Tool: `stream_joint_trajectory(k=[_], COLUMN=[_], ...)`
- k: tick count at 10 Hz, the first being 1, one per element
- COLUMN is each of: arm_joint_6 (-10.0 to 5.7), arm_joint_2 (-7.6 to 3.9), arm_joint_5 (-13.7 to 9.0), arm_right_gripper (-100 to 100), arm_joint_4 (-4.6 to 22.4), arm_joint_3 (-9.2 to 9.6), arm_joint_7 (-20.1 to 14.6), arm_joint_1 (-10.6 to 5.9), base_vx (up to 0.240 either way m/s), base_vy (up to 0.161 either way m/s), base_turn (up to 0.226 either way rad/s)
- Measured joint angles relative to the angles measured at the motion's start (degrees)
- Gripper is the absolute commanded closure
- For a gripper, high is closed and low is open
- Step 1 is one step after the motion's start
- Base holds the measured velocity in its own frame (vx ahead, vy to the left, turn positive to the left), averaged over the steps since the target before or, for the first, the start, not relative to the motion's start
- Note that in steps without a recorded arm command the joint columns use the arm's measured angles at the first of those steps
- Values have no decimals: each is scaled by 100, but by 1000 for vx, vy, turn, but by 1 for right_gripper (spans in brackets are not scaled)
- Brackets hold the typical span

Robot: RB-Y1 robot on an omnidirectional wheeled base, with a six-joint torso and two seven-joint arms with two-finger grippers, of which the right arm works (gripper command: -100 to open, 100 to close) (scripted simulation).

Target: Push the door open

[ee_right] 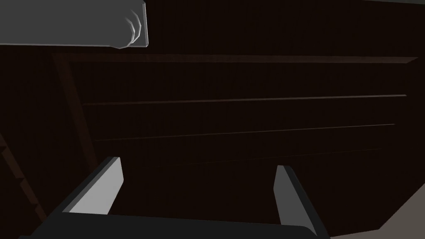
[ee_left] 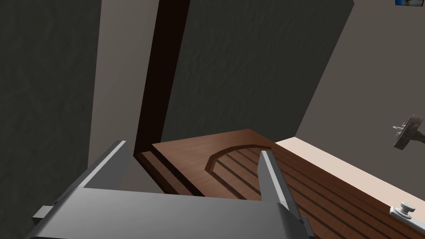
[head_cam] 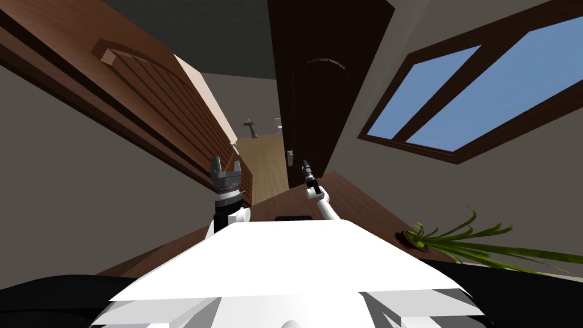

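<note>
My left gripper [ee_left: 191,174] has its two fingers [ee_left: 108,166] spread wide with nothing between them. Just past the tips lies the brown door [ee_left: 232,166]: one finger crosses its arched, slatted panel while the other hangs off the door's end, beside the dark door frame [ee_left: 159,74]. I cannot tell whether either tip actually touches the wood. Out beyond the finger that is over the panel runs a pale cream wall [ee_left: 332,162], and further along the door's edge sits a small silver knob [ee_left: 404,208]. Well past it, a grey fixture [ee_left: 409,132] sticks out from the far wall. My right gripper [ee_right: 199,189] is just as wide open and empty, its fingers [ee_right: 106,186] pointing straight at the dark door [ee_right: 249,112], whose slatted face lies close ahead of both tips; I cannot see contact here either. Up beyond one finger a grey handle [ee_right: 70,23] juts across that door. From the head, the brown door stands swung away on my left hand's outer side and the dark door stands just beyond my right hand, with a strip of light wooden floor [head_cam: 267,165] showing between the two. Far out to the right of my right hand are a brown-framed window [head_cam: 472,85] and a green plant [head_cam: 472,245].
</note>
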Motion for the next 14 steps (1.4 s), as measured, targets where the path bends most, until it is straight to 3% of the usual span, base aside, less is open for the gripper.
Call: stream_joint_trajectory(k=[4,8,14], arm_joint_6=[-30,-12,-61], arm_joint_2=[38,80,175], arm_joint_5=[7,19,25], arm_right_gripper=[-100,-100,-100], arm_joint_4=[639,1091,2145], arm_joint_3=[27,69,100], arm_joint_7=[-59,-109,-201], arm_joint_1=[-352,-627,-1208], base_vx=[39,43,44], base_vy=[-41,-36,-46], base_turn=[40,35,47])
